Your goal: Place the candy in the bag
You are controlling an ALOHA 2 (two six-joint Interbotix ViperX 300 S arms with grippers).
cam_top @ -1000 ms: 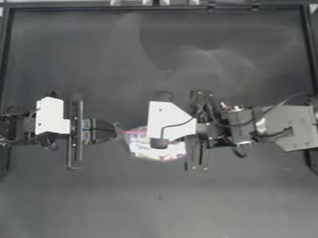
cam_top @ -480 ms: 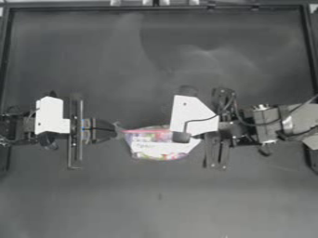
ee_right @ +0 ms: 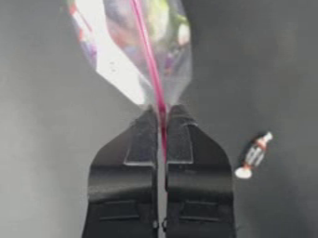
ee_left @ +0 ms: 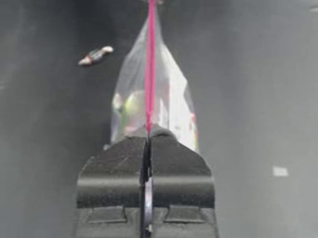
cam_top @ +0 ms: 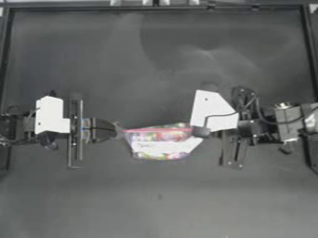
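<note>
Counting what is on the desk (cam_top: 162, 56), one bag (cam_top: 162, 143), one loose candy (ee_left: 95, 55) and two end effectors are seen. The bag is held stretched between the two arms, near the middle of the desk in the top view, with its pink-red zip strip running straight from one grip to the other and its body (with multicoloured sweets showing through the clear plastic) hanging toward the near side.

The left end effector (cam_top: 116, 130) is closed tight on the left end of the zip strip; in the left wrist view (ee_left: 149, 135) its jaws are pressed together with the strip coming out between them. The right end effector (cam_top: 200, 131) is closed in the same way on the right end of the strip, and in the right wrist view (ee_right: 162, 114) the strip is seen pinched between its two jaws.

The candy, red and whitish with twisted ends, is not in the bag. It lies on the bare desk, apart from the plastic, just beside the right end effector's jaws in the right wrist view (ee_right: 253, 155), and well away from the left end effector, near the far end of the bag. It cannot be made out in the top view.
</note>
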